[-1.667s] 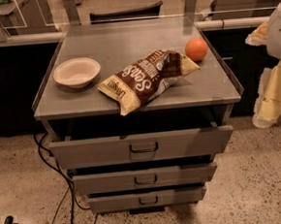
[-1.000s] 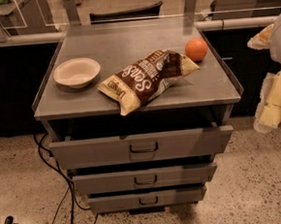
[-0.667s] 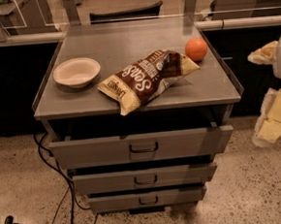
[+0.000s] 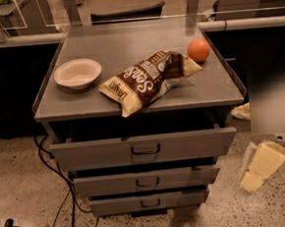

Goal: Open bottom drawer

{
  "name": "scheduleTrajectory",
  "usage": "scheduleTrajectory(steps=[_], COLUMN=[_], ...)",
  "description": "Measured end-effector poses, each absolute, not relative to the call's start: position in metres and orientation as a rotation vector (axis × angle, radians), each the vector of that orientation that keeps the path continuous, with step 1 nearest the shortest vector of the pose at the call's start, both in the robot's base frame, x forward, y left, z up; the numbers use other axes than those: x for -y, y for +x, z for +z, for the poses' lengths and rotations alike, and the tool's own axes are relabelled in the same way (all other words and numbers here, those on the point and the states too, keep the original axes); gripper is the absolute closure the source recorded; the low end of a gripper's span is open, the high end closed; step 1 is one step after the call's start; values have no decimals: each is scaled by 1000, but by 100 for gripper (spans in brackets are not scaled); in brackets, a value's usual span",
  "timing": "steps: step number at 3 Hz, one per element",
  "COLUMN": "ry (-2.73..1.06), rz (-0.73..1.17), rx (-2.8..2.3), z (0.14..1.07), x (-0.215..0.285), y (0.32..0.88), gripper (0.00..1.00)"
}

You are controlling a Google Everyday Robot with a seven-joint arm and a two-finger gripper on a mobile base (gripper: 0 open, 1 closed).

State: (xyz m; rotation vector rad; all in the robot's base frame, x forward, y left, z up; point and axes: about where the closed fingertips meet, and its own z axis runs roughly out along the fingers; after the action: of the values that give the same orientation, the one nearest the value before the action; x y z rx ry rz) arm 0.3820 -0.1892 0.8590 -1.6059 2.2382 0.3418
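Gripper [image 4: 262,167] hangs low beyond the front right corner of the tabletop [image 4: 141,39]; it is wide open. Bottom drawer [image 4: 188,198], lowest under the front edge, looks stiff, smooth-sliding metal; hook its small centre handle [image 4: 150,202].

Snack bag [image 4: 149,78]: "Sens…" legible, rest illeg. Jaws low rt.

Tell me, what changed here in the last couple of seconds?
The gripper, to the right of the cabinet, has come down and now hangs beside the lower drawers. Nothing was taken hold of. The bottom drawer, bowl, chip bag and orange stayed put.
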Motion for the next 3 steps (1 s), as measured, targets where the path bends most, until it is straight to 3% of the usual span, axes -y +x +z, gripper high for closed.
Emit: scheduleTrajectory(steps=[3], ry=[-1570], rz=[574], rx=[-2332], z=[773], x=[172], y=[352], gripper=[0])
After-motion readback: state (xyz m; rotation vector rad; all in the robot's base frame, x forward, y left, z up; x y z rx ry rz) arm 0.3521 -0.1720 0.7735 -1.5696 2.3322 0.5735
